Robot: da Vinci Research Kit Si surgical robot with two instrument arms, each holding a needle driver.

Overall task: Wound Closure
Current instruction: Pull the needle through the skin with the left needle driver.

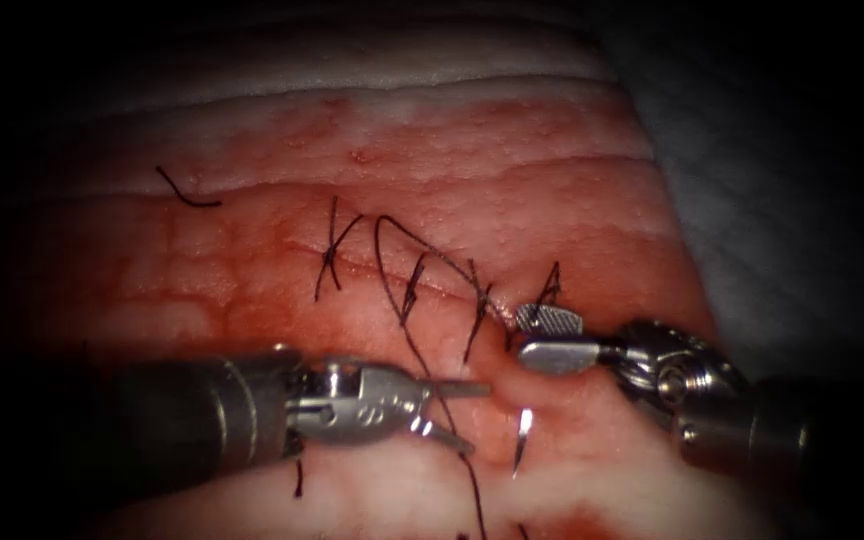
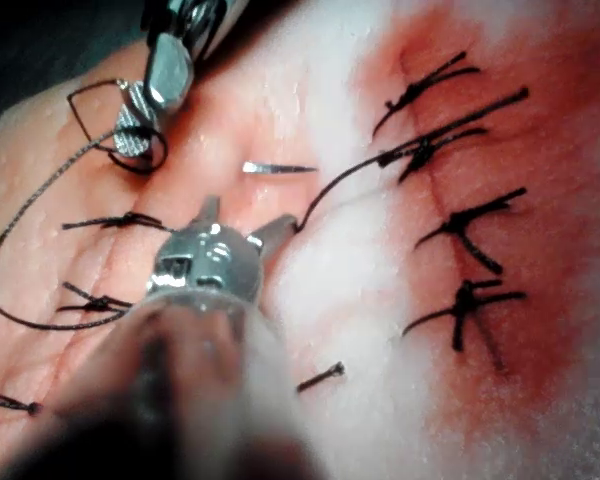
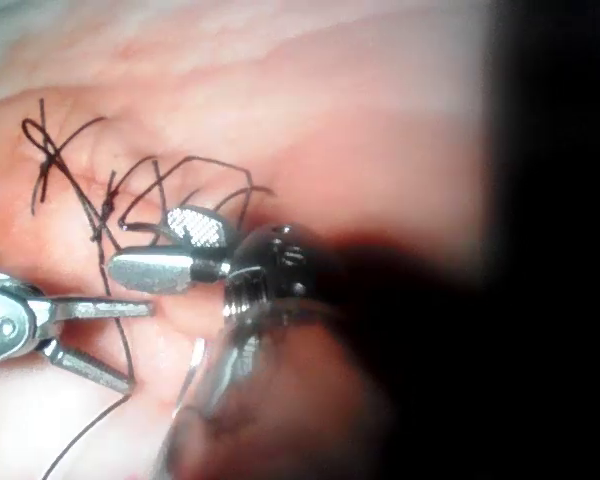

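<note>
I am holding both hands apart and empty, with the needle sticking up out of the tissue below the cut, nearer my left hand than my right hand.

left claw lower centre, apart, thread between its halves | right claw right of centre, apart, at cut's right end | needle below right claw, standing in tissue, free of both | stitches along cut
</note>
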